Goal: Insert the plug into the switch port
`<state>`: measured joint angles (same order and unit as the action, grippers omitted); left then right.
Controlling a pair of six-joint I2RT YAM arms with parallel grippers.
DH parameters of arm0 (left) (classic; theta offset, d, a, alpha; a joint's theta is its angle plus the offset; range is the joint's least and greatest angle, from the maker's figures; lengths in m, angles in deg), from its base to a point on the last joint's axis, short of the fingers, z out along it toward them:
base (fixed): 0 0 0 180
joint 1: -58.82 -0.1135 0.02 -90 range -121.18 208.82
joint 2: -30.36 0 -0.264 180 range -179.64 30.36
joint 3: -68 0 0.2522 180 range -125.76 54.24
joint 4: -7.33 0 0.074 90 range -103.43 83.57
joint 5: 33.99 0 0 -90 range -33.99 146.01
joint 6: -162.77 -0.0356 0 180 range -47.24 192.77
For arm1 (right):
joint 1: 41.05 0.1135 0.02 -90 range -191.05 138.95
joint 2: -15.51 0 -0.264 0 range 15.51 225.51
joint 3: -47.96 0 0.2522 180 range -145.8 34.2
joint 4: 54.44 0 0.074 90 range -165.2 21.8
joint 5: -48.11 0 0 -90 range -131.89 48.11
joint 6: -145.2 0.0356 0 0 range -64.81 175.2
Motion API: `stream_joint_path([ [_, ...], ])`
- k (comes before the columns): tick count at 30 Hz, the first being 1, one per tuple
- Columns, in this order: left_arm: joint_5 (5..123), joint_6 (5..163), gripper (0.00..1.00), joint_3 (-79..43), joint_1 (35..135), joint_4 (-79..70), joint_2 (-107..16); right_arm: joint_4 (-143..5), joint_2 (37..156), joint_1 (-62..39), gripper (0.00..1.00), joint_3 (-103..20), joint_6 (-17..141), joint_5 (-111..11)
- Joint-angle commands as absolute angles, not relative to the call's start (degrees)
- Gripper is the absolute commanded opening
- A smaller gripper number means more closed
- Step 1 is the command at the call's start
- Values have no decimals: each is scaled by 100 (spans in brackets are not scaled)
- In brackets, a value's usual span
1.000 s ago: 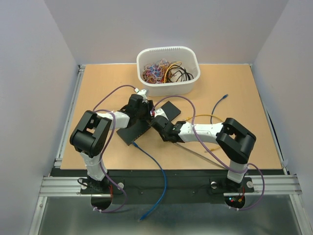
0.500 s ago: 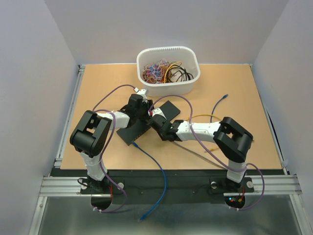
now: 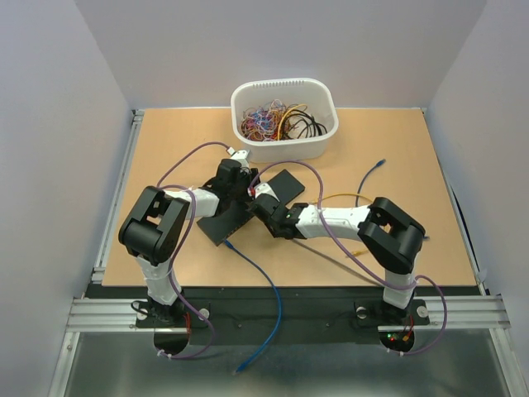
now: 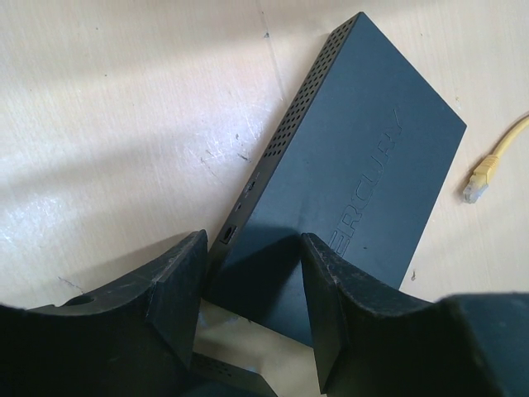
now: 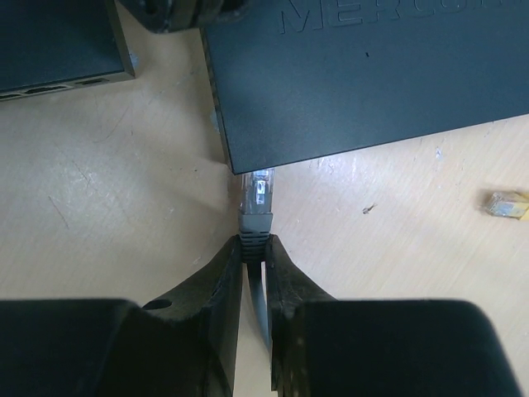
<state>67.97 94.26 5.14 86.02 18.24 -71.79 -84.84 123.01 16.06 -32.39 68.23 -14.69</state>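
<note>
A black switch marked MERCURY lies mid-table; it also shows in the left wrist view and the right wrist view. My right gripper is shut on the grey boot of a clear-tipped plug. The plug's tip touches the switch's near side face at its corner. In the top view the right gripper sits just in front of the switch. My left gripper is closed on the switch's other corner. It shows in the top view.
A second black switch lies to the left, near both grippers. A white bin of tangled cables stands at the back. A yellow plug, a blue cable and a grey cable lie on the table.
My right arm has shifted slightly left, bringing the plug closer against the switch. The left arm has not visibly moved.
</note>
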Motion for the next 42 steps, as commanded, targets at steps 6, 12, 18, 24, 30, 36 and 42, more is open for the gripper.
stream_joint_path([
  [6,7595,9166,58,748,8712,1537,-7212,-6453,12107,1573,0,-2971,5925,-1718],
  [12,7868,9122,58,792,8712,1519,-7264,-5846,12071,1354,0,-2768,5442,-2141],
  [18,7877,9184,58,801,8879,1502,-7317,-5739,12255,1151,0,-2961,5379,-2308],
  [24,7990,9446,58,941,9142,1598,-7344,-5695,12423,1081,0,-3128,5475,-2317],
  [30,8097,9755,58,1231,9371,1757,-7151,-5598,12423,1055,0,-3417,5449,-2694],
  [36,8159,10009,58,1451,9608,1915,-7063,-5590,12616,1002,0,-3997,5414,-2809],
  [42,8290,10300,58,1688,9828,2240,-7045,-5563,12844,932,1,-4262,5502,-2792],
])
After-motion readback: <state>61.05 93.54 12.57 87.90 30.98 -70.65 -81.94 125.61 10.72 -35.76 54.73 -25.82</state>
